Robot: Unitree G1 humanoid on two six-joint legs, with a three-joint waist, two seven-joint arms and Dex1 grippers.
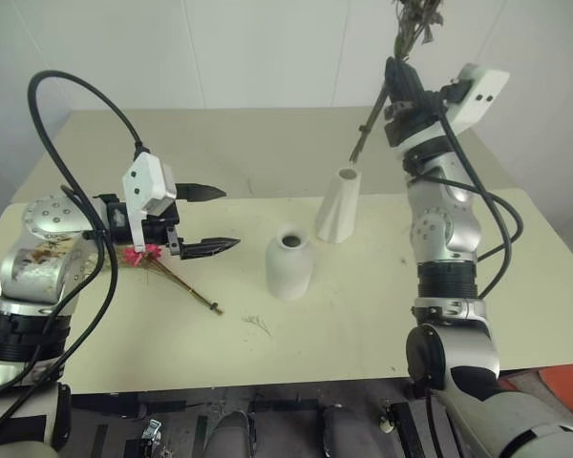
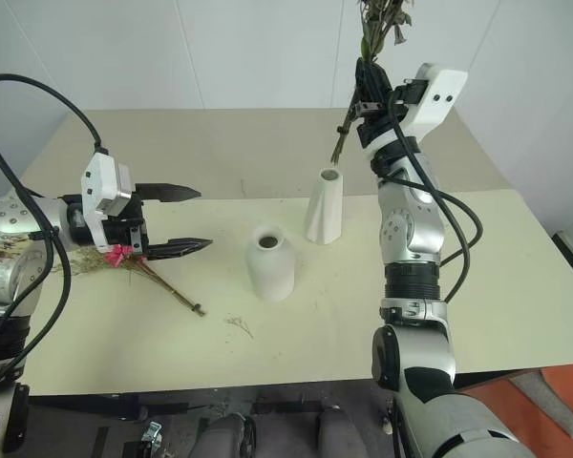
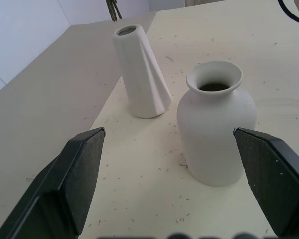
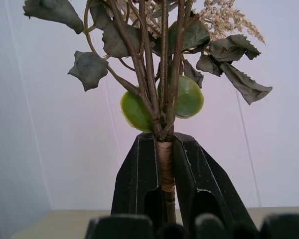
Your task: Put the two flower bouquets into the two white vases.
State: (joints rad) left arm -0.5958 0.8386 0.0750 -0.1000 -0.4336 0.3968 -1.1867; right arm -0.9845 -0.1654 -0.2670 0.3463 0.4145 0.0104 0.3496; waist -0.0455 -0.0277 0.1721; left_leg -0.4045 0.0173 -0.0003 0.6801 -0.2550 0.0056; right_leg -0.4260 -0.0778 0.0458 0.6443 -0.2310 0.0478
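A: Where's the right gripper (image 2: 366, 84)?

B: Upper right of centre in the head views, lifted off the table (image 1: 267, 353). Its fingers are pinched tight on the wrapped stems of the leafy bouquet (image 4: 159, 59) — green leaves and a beige sprig fan out above the fingers in the right wrist view.

A: And the stem ends?

B: They hang down at a slant, just above the mouth of the tall vase (image 1: 339, 204) (I can't tell whether they've entered it).

A: The other vase?

B: The round vase (image 1: 289, 262) stands near the middle of the frame, lower left of the tall one, close but apart. Both upright.

A: Left gripper (image 1: 213, 218)?

B: Left of centre, level, fingers spread wide and holding nothing, pointing toward the round vase — that vase sits between the two fingers (image 3: 79, 174) in its wrist view.

A: Second bouquet?

B: The dried bouquet (image 1: 167, 269) lies flat on the table at the left, its magenta flower below the left gripper, stems running toward lower centre.
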